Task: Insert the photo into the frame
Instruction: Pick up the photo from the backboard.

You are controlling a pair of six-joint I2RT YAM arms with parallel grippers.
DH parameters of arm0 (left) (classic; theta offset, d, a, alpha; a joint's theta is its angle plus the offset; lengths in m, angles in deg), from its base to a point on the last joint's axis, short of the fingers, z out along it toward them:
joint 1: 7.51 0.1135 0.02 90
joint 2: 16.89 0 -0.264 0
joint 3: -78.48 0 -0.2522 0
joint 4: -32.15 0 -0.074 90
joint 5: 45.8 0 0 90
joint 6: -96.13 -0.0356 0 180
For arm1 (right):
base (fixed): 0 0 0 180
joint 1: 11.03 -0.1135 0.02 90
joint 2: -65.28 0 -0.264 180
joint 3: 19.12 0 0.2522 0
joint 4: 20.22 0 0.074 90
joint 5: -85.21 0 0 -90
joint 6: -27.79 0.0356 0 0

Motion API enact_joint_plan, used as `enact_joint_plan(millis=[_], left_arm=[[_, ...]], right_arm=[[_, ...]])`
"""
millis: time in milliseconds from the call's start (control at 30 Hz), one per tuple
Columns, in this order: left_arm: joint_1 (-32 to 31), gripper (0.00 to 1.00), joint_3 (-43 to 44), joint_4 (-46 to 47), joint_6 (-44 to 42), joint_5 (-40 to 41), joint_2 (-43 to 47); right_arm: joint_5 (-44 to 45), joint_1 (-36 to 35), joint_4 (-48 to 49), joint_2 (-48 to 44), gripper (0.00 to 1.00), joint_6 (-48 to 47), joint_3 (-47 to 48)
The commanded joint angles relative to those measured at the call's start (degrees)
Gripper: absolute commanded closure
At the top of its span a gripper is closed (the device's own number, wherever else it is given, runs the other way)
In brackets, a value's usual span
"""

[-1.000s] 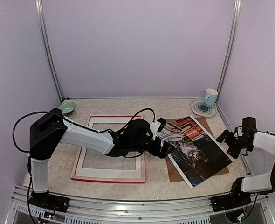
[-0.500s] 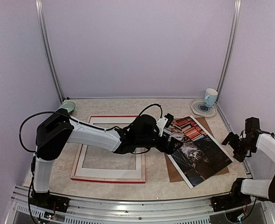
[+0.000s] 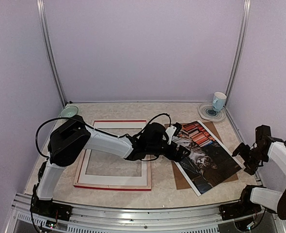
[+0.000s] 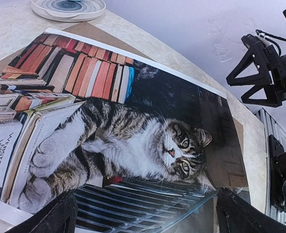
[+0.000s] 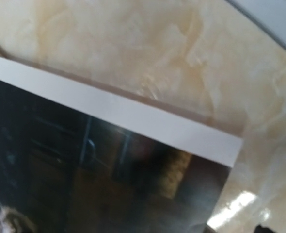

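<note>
L gripper (image 3: 183, 152), jaws wide, has shifted over photo (image 3: 208, 156) edge. R gripper (image 3: 245, 156), wide too, nears photo's right corner; pickup likely next.

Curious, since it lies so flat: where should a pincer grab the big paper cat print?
The large paper cat print lies flat, so pinch its white-bordered right corner, probably from the right: it reaches bare table beside the open right pincer.
</note>
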Motion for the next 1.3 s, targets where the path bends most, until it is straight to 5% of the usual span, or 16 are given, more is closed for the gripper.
enact_joint_plan(millis=[0,633,1267], left_arm=[[0.3,0.01,2.7,1.0,1.1,-1.6,-1.9],[0.9,0.01,8.3,-1.5,3.0,-3.0,-7.8],[1.3,0.03,12.1,-4.1,3.0,-4.4,-12.4]], right_arm=[[-1.7,0.7,0.0,0.3,0.01,1.6,-3.1],[-2.2,0.7,10.3,2.7,0.01,3.0,-8.5],[-5.7,0.7,18.8,-6.5,0.01,7.6,-15.4]])
